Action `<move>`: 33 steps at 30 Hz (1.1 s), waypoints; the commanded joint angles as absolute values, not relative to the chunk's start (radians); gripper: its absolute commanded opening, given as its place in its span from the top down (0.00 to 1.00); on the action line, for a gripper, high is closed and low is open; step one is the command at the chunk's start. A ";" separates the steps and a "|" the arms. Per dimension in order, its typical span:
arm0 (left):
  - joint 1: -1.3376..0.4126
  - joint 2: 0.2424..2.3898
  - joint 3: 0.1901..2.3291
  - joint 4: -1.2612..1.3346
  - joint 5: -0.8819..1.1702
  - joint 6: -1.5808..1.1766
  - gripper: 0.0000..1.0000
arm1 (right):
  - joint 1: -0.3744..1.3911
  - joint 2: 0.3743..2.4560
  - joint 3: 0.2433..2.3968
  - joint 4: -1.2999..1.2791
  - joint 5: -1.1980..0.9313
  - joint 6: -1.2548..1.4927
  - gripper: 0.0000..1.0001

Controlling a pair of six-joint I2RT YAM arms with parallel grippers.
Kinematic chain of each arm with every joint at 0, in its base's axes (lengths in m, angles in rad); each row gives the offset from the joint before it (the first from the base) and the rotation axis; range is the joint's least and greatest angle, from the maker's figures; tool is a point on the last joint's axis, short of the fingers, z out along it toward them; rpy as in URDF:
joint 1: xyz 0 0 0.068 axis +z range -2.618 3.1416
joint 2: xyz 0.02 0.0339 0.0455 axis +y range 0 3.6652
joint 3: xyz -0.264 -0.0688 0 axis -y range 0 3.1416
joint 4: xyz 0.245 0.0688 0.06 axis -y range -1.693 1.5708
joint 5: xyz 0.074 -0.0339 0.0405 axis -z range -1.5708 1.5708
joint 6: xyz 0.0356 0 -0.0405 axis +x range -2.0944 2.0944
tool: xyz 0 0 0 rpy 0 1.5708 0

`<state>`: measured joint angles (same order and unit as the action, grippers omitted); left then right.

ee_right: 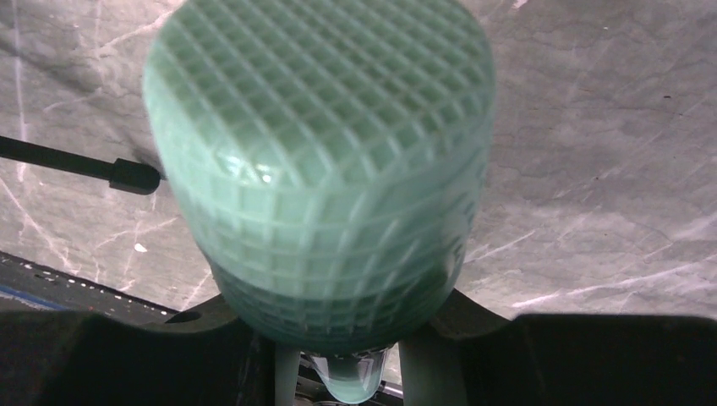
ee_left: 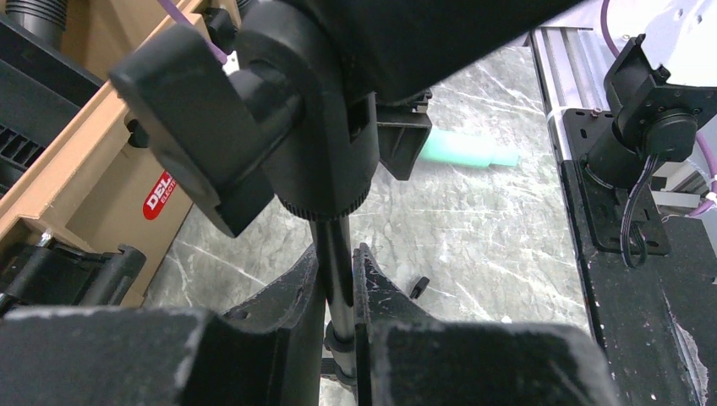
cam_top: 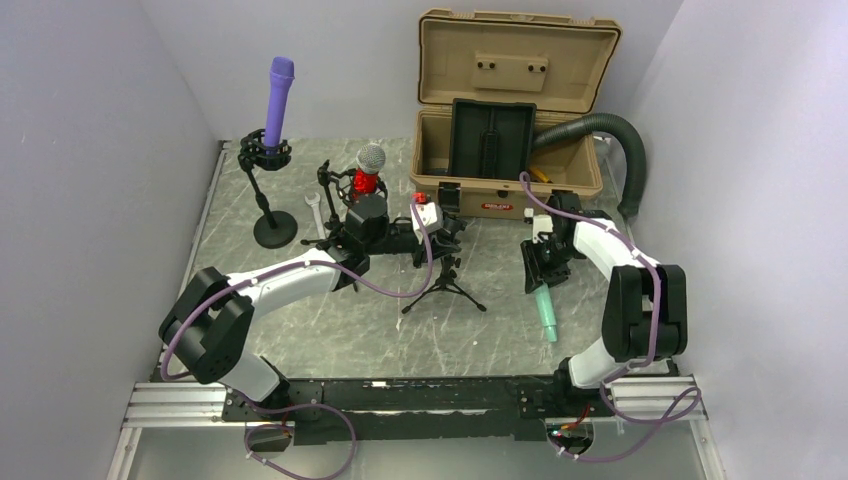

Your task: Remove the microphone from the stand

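Note:
A mint-green microphone [cam_top: 545,308] is off the stand, held by its neck in my right gripper [cam_top: 546,268], which is shut on it; its handle points toward the near edge. Its grille head [ee_right: 321,152] fills the right wrist view, above my right gripper [ee_right: 347,359]. The small black tripod stand [cam_top: 445,285] stands mid-table, left of the microphone. My left gripper [cam_top: 441,228] is shut on the stand's pole [ee_left: 336,258], just under its empty black clip [ee_left: 254,127]. The green microphone also shows in the left wrist view [ee_left: 461,150], beyond the clip.
An open tan case [cam_top: 510,120] with a black hose [cam_top: 612,135] stands at the back. A purple microphone [cam_top: 278,95] on a round-base stand is at back left, and a red and silver microphone [cam_top: 370,170] on another stand is beside it. A wrench [cam_top: 313,212] lies nearby.

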<state>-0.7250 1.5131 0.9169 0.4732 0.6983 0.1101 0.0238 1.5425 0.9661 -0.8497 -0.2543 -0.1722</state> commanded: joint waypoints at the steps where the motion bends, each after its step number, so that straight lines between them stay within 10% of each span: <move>1: -0.715 1.488 0.927 0.457 0.652 0.143 0.98 | 0.025 1.553 0.978 -0.834 -0.205 -0.148 0.74; 33: -0.715 1.493 0.933 0.443 0.640 0.126 0.98 | 0.091 1.710 0.980 -0.830 -0.175 -0.138 0.38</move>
<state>-0.7250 1.5093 0.9169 0.4641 0.6716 0.0872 0.0917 1.7077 0.9916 -0.8639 -0.1955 -0.1268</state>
